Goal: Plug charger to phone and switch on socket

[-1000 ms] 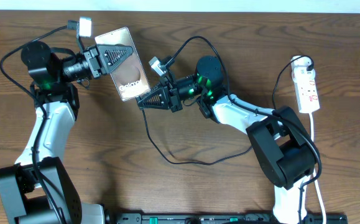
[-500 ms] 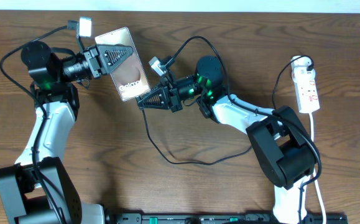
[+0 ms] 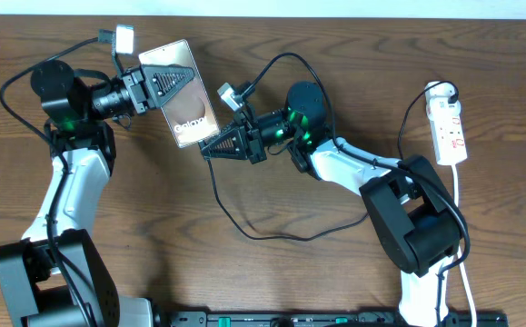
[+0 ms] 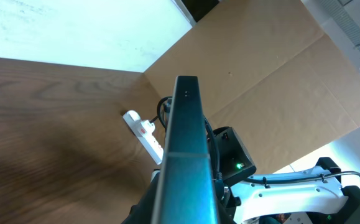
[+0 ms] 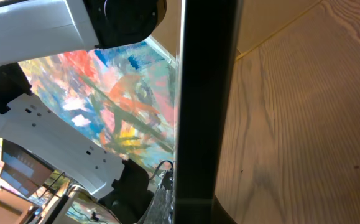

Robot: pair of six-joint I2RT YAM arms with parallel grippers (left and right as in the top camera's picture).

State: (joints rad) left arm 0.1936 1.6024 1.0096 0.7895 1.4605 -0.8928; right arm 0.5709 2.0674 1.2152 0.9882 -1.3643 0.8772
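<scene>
In the overhead view the phone [image 3: 188,102] is held tilted above the table, glossy brown face up with white lettering. My left gripper [image 3: 172,82] is shut on its upper part. My right gripper [image 3: 213,146] is shut on the charger, with the connector end at the phone's lower edge. The thin black cable [image 3: 244,231] loops over the table below it. The white socket [image 3: 450,123] lies at the far right with its white cord. The left wrist view has the phone [image 4: 186,143] edge-on, with the socket [image 4: 143,133] beyond. In the right wrist view the phone's dark edge [image 5: 204,93] hides the connector.
Thicker black robot cables [image 3: 281,62] arch above both arms. The right arm's white link [image 3: 344,168] stretches across the middle of the wooden table [image 3: 153,227]. A black rail [image 3: 335,318] runs along the front edge.
</scene>
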